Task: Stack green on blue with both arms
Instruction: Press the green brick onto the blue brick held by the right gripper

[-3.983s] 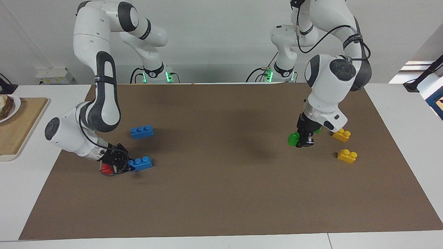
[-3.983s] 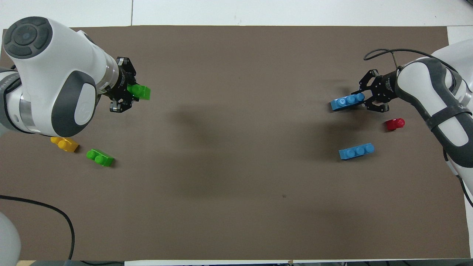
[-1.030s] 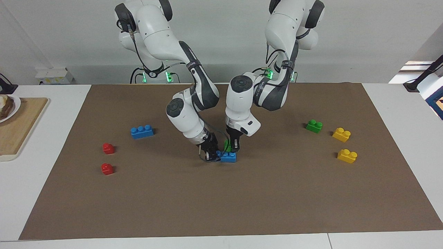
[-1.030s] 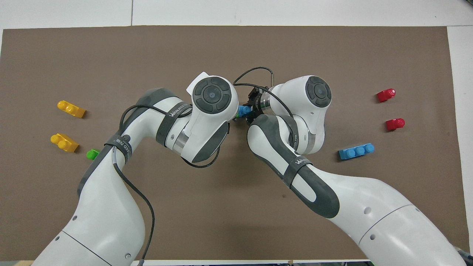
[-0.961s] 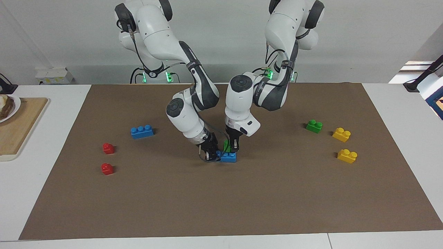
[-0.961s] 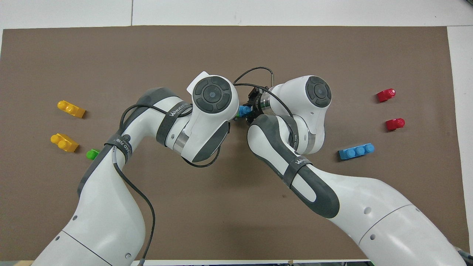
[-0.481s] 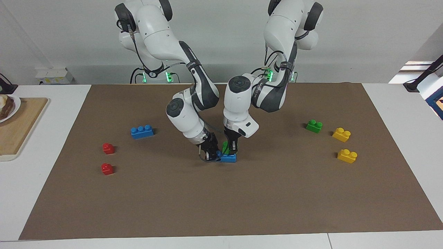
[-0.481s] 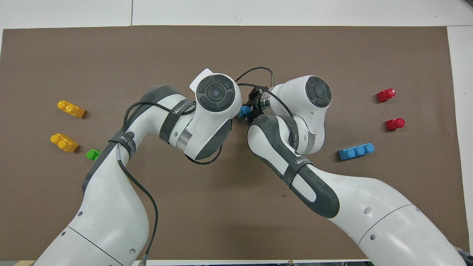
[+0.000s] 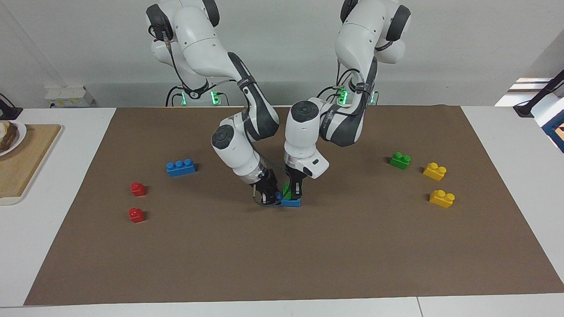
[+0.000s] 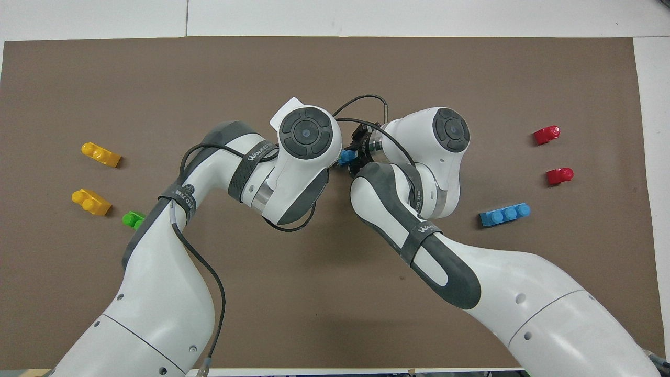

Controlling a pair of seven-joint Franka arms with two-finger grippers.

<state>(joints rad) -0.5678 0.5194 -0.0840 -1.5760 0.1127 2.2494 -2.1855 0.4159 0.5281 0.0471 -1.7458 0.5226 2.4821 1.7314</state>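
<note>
In the facing view a blue three-stud brick (image 9: 291,202) lies on the brown mat at mid-table. My right gripper (image 9: 267,196) is shut on the end of it that points toward the right arm's end of the table. A green two-stud brick (image 9: 287,190) sits on top of the blue brick, and my left gripper (image 9: 294,188) is shut on it from above. In the overhead view only a bit of the blue brick (image 10: 345,156) shows next to the right gripper (image 10: 358,153). The left wrist hides the green brick and the left gripper there.
A second blue brick (image 9: 181,167) and two red bricks (image 9: 138,189) lie toward the right arm's end. A second green brick (image 9: 400,160) and two yellow bricks (image 9: 435,171) lie toward the left arm's end. A wooden board (image 9: 22,163) lies off the mat.
Both arms carried their bricks from the table's ends to the middle. In the last second the left wrist shifted slightly toward the right gripper, with the green brick on the blue one.
</note>
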